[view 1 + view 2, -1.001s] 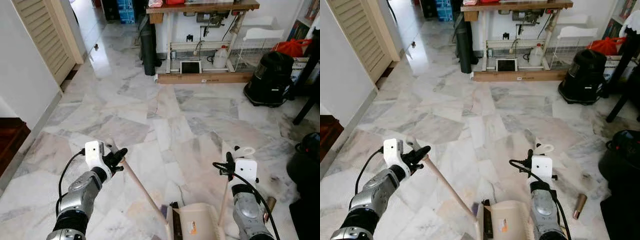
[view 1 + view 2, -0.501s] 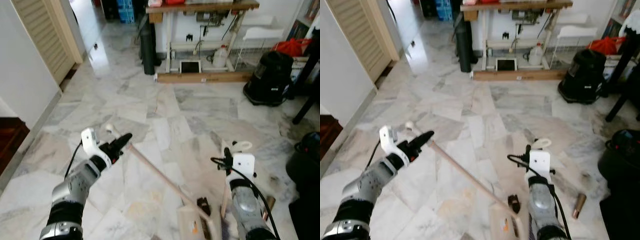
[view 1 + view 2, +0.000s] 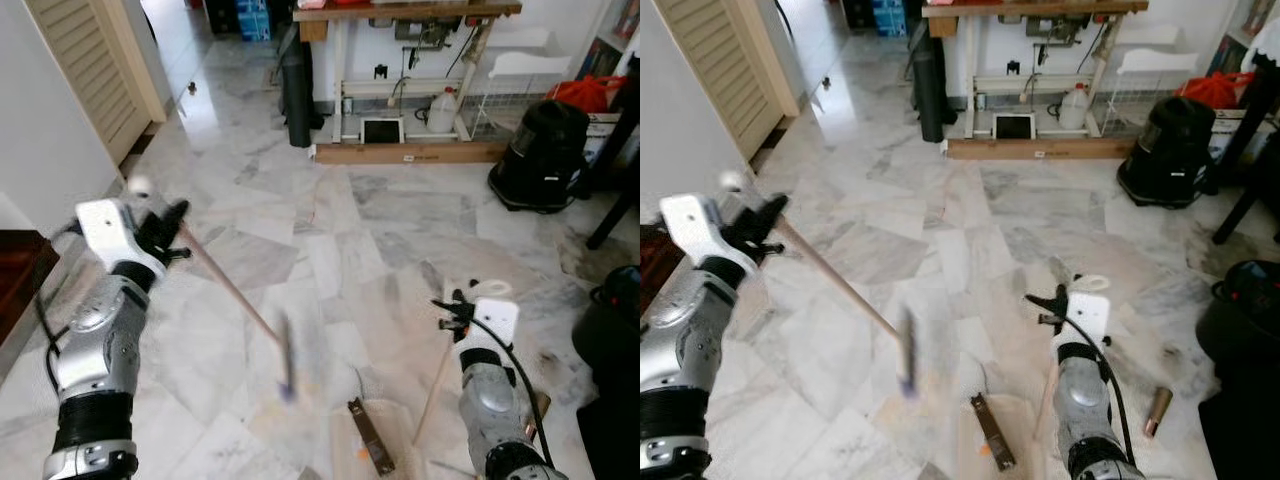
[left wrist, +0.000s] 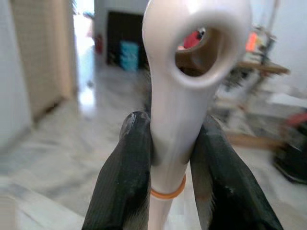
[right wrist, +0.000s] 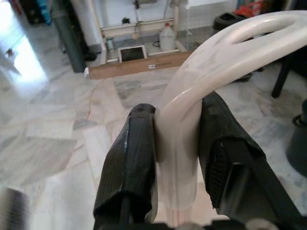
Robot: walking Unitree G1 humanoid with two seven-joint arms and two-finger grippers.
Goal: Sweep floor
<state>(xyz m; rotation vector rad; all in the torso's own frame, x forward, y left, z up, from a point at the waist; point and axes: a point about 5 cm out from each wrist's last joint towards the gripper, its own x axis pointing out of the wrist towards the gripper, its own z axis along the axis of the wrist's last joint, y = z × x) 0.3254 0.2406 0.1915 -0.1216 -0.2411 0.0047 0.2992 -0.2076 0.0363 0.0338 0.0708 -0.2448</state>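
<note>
No text, brand, number or sign can be read anywhere. The plank on the floor by the far wall carries a small white label, and the dustpan near the bottom edge has an orange sticker, but both are too small and blurred to make out.
</note>
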